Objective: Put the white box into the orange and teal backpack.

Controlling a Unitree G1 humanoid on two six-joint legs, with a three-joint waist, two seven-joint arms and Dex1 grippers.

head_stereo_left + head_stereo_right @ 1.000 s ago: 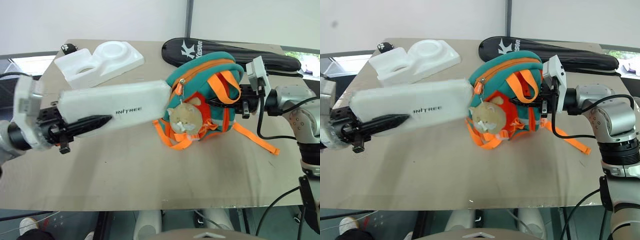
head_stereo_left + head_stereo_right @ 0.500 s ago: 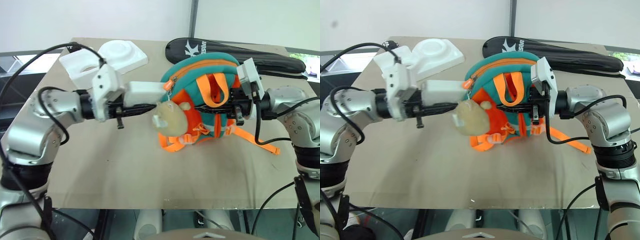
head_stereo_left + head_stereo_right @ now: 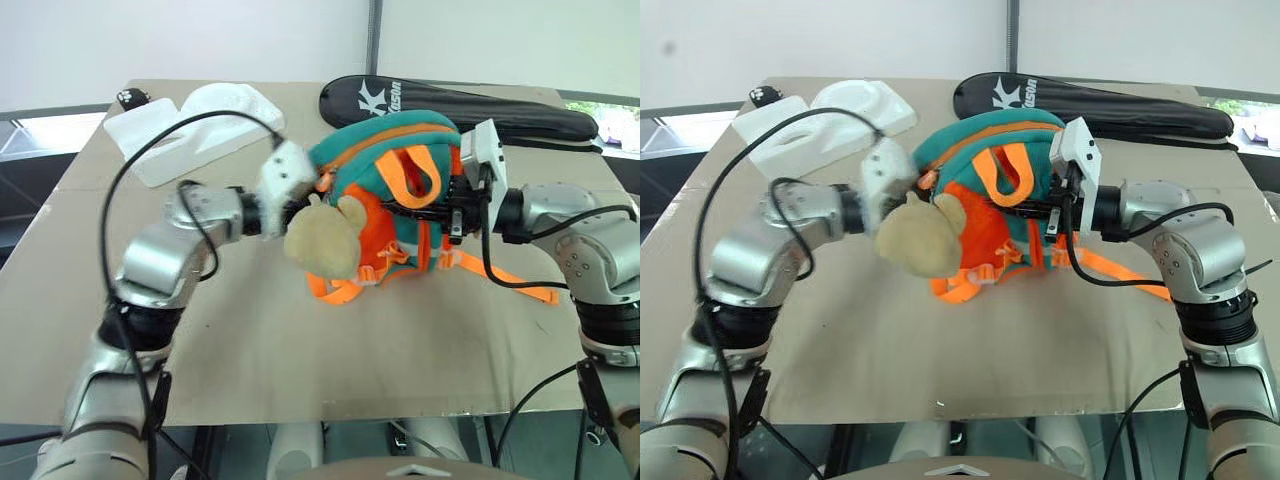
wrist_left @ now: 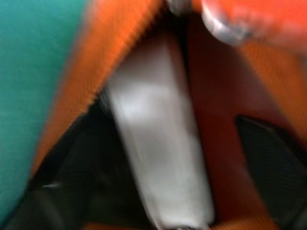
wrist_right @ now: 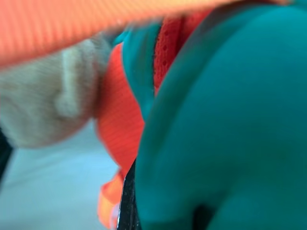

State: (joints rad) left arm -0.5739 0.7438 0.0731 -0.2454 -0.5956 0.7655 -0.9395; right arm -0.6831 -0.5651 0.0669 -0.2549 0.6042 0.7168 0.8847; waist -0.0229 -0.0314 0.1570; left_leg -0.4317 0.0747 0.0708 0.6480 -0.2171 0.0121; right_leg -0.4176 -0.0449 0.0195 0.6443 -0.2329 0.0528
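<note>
left eye view: tan table (image 3: 300, 370), white wall (image 3: 200, 40) behind

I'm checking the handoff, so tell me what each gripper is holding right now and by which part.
The right gripper is shut on the orange and teal backpack, at its side by the straps. The left gripper is opening and letting go of the white box, already inside the backpack's opening.
</note>
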